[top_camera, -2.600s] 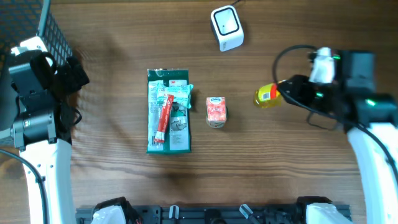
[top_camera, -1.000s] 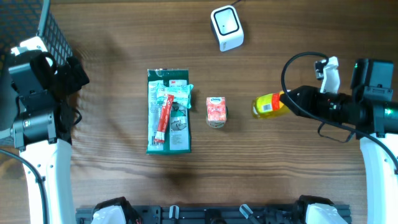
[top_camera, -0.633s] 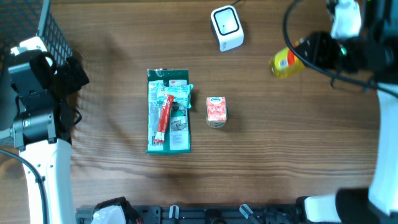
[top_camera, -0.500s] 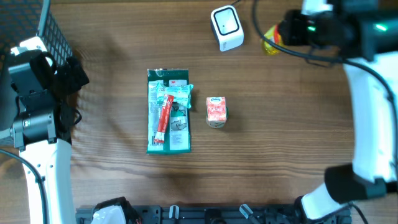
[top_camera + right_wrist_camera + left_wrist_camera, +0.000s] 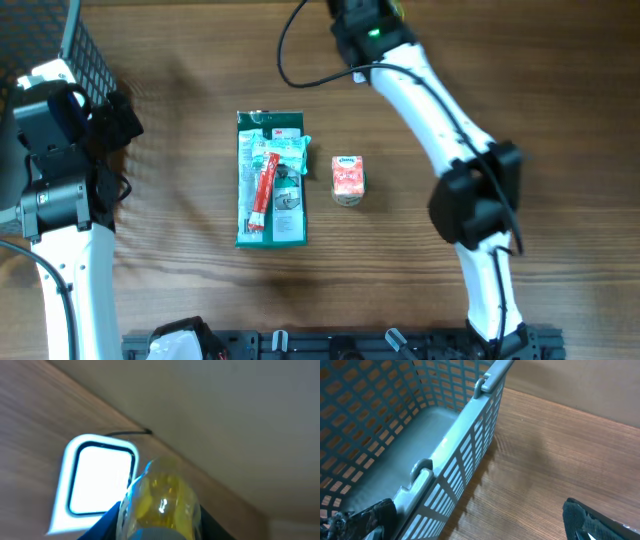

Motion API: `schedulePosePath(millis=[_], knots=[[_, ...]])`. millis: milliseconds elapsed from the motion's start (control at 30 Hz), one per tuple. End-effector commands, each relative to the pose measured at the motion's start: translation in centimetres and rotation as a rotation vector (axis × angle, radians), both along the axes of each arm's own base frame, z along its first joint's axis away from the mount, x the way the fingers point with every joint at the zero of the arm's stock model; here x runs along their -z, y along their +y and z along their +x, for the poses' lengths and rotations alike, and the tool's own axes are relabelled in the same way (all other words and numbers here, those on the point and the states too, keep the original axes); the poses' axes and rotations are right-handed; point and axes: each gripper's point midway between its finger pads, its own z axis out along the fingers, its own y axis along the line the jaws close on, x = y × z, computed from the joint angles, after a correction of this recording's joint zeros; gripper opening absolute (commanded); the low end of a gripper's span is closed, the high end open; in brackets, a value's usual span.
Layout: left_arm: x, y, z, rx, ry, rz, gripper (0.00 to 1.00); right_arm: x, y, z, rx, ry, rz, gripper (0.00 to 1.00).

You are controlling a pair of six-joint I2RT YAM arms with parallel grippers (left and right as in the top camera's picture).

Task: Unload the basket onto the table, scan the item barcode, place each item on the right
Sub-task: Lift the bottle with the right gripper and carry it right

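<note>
Swung beside scanner point(image 5: 97, 480), yellow bottle point(image 5: 160, 492) sits (clamped) inside right gripper point(image 5: 159, 532).

Table: we see one broad top of dark brown wood point(image 5: 180, 290), its grain running left to right and filling the overhead view.
Surface: matt with a faint sheen, streaked lighter and darker along the grain.
Wall: beyond the table's far edge we see a plain grey-beige wall point(image 5: 225, 405), smooth and even in tone.
Far edge: in the right wrist view it runs as a slanted line where wood gives way to wall.
Basket: at the far left a blue-grey mesh basket point(image 5: 460, 460) stands on the wood.
Light: soft and diffuse; we see blurred shadows on the wood just right of the basket.
</note>
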Motion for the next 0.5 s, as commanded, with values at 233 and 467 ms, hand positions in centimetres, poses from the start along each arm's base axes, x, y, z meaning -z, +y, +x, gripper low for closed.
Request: schedulePosePath(millis=[233,467], knots=[[4.8,-0.9,-0.6,0.011,0.119,-0.098,1.00,-1.1,-0.1,2.2,0.089,-0.164,-0.089,0.04],[4.8,-0.9,-0.6,0.011,0.119,-0.098,1.00,-0.5,2.2,1.1,0.129,-0.189,0.043,0.04]])
